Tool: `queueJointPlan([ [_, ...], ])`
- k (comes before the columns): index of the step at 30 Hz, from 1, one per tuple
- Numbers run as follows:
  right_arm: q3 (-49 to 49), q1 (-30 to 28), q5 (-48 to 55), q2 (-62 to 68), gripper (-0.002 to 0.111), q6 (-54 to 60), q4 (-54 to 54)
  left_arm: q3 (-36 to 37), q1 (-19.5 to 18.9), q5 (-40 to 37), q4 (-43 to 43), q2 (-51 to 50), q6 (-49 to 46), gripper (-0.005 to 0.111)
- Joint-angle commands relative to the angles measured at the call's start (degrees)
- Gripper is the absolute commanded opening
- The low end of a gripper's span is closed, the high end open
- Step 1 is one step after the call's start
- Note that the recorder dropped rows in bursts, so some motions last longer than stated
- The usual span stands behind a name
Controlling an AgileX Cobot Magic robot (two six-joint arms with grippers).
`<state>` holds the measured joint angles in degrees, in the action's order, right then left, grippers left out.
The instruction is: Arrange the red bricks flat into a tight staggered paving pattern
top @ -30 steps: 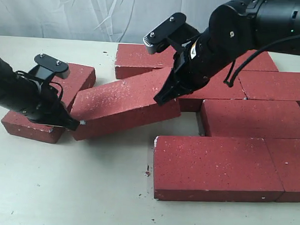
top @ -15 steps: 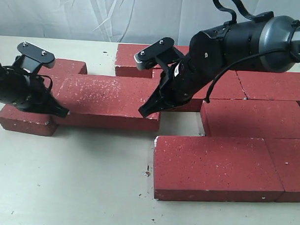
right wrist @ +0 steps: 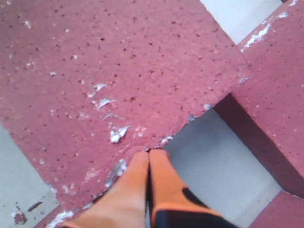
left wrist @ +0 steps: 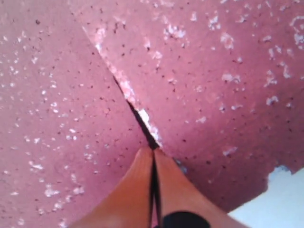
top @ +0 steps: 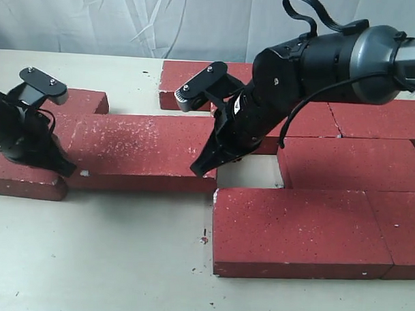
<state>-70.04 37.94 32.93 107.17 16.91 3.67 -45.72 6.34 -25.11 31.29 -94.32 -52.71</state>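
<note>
Several dark red bricks lie flat on the table. One long brick (top: 136,149) lies level in the middle, its left end against a left brick (top: 26,180). My left gripper (top: 67,170) is shut and empty, its tips (left wrist: 153,151) pressed at the seam between two brick faces (left wrist: 213,71). My right gripper (top: 199,170) is also shut and empty, its tips (right wrist: 149,152) touching the right end corner of the middle brick (right wrist: 118,61). A gap of bare table (right wrist: 213,161) separates that end from the neighbouring brick (right wrist: 280,95).
Paved bricks fill the right side: a front brick (top: 293,230), one behind it (top: 350,160) and a back row (top: 379,117). Another brick (top: 190,76) lies at the back centre. Pale table (top: 108,261) stretches along the front left.
The middle brick has swung from tilted to level and slid left and toward the front. Both shut grippers moved left with it, staying at its two ends.
</note>
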Motion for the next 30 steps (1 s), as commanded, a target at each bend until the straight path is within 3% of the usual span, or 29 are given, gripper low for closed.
queueJointPlan([
  [1, -0.46, 0.87, -5.36, 0.34, 0.007, 1.45, 2.46, -1.67, 0.64, 6.36, 0.80, 0.89, -0.19, 0.000],
  [3, -0.46, 0.87, -5.34, 0.34, 0.020, 1.56, 2.36, -2.35, 0.64, 9.22, 0.41, 0.89, -0.19, 0.000],
  [7, -0.70, 0.87, -3.85, 0.34, 0.056, 3.96, 1.25, -3.09, 0.54, 11.79, -1.32, 0.98, -0.19, 0.000],
  [8, -1.30, 0.74, -2.36, -0.24, 0.065, 3.99, -0.65, -3.49, 0.54, 6.16, -1.48, 0.98, -0.19, 0.000],
  [9, -1.55, 0.61, -0.54, -0.72, 0.066, 3.85, -1.64, -3.73, 0.54, 2.74, -1.95, 0.98, -0.29, 0.000],
  [10, -1.69, 0.36, 3.69, -2.00, 0.066, 2.86, -3.07, -4.78, 0.54, -6.84, -5.21, 0.98, -0.29, 0.000],
  [12, -1.69, 0.36, 7.10, -4.65, 0.057, 0.92, -5.24, -5.93, 0.54, -13.18, -7.56, 0.98, -0.29, 0.000],
  [20, 2.58, 0.36, -6.76, -4.83, -0.001, -0.08, -6.55, -6.20, 0.54, -4.96, -9.09, 0.98, 1.32, 0.000],
  [25, 2.58, 0.06, -4.91, -3.86, -0.001, 0.35, -9.40, -6.20, -0.66, -2.74, -19.41, 0.98, 12.51, 0.000],
  [30, 2.58, -2.07, -2.89, -3.74, -0.001, -2.45, -12.61, -6.20, -3.50, -2.86, -20.66, 0.98, 15.23, 0.000],
])
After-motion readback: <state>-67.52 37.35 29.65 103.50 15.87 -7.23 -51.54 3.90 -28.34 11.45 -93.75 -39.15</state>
